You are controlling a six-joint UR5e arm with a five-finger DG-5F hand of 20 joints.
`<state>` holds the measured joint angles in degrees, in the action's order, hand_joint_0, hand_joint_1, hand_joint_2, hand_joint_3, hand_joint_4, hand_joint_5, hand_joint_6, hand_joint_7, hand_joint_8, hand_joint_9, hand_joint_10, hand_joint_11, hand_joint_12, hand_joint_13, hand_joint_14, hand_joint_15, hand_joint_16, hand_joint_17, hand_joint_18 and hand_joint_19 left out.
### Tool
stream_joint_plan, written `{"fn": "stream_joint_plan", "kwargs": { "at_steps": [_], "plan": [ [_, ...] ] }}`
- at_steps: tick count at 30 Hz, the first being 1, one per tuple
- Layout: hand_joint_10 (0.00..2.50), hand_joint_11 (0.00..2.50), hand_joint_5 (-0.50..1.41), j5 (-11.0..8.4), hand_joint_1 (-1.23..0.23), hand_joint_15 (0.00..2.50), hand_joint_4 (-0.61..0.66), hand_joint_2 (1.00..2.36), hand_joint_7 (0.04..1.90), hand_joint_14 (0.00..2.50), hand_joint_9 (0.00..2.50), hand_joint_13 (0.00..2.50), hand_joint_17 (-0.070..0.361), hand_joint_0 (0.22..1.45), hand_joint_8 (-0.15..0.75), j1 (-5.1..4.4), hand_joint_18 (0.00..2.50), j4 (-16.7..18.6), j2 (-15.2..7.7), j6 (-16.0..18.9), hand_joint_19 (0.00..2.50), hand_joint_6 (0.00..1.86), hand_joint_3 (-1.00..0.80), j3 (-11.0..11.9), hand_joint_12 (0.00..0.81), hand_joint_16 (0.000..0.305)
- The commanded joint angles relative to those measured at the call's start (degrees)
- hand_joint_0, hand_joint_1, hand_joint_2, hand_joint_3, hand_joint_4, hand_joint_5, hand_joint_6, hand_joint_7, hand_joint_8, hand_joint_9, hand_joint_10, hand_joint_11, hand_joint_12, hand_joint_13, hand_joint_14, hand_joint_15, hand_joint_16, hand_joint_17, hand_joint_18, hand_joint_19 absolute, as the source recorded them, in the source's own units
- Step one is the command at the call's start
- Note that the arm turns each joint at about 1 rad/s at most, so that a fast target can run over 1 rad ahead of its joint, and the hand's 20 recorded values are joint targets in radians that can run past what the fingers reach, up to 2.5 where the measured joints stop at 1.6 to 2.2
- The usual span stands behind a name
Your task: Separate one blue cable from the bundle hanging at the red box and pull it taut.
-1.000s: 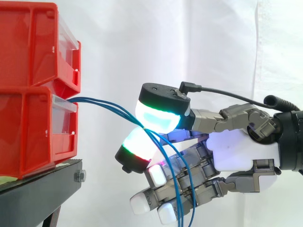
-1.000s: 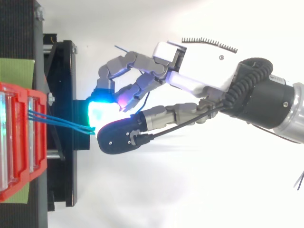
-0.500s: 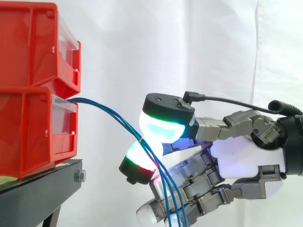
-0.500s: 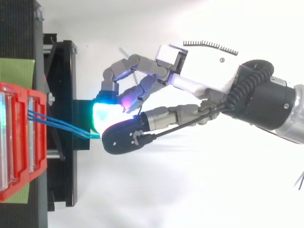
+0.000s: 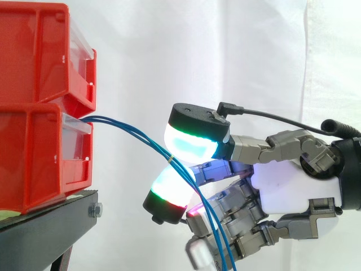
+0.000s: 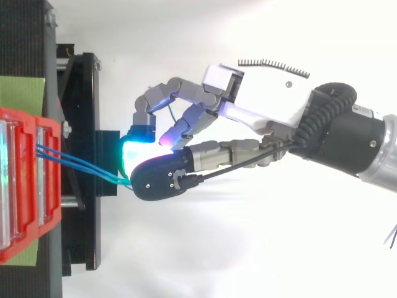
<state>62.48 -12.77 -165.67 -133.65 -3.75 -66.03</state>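
Observed: blue cables (image 5: 135,134) ran from lower red box (image 5: 39,158) down to hand (image 5: 293,189); its glowing pads (image 5: 192,144) pinched them together. Risk: several strands seemed caught, so pulling could tauten the whole bundle.

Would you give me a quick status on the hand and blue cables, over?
Hand pinching blue cables between pads. Bundle unseparated, sagging from lower red bin. Nothing blocking.

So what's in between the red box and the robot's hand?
Just the blue cables: in the side view they slope down from the lower red box to the hand, pinched between its glowing pads.
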Motion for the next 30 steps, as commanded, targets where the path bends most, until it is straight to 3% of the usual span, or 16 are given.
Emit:
{"fn": "stream_joint_plan", "kwargs": {
  "at_steps": [1,11,23,30],
  "plan": [
    [0.02,1.04,-0.22,0.01,-0.54,0.8,0.12,1.0,0.99,0.03,1.09,1.14,0.111,0.54,0.31,0.02,0.76,0.17,0.05,-0.03,0.56,0.91,-0.5,0.03,0.354,0.05],
    [0.02,1.07,-0.23,-0.07,-0.5,0.96,0.13,1.0,0.97,0.02,1.07,1.24,0.115,0.53,0.313,-0.24,0.78,0.34,-0.04,-0.03,0.56,0.9,-0.5,0.03,0.342,0.051],
    [0.02,1.12,-0.24,-0.25,-0.62,1.11,0.14,1.0,0.93,0.02,1.04,1.33,0.12,0.52,0.31,-0.5,0.8,0.61,-0.04,-0.03,0.57,0.91,-0.5,0.03,0.335,0.053],
    [0.02,1.14,-0.24,-0.34,-0.55,1.12,0.16,1.0,0.89,0.02,1.05,1.35,0.126,0.49,0.315,-0.59,0.81,0.61,-0.04,-0.03,0.56,0.89,-0.5,-0.06,0.353,0.056]
  ]
}}
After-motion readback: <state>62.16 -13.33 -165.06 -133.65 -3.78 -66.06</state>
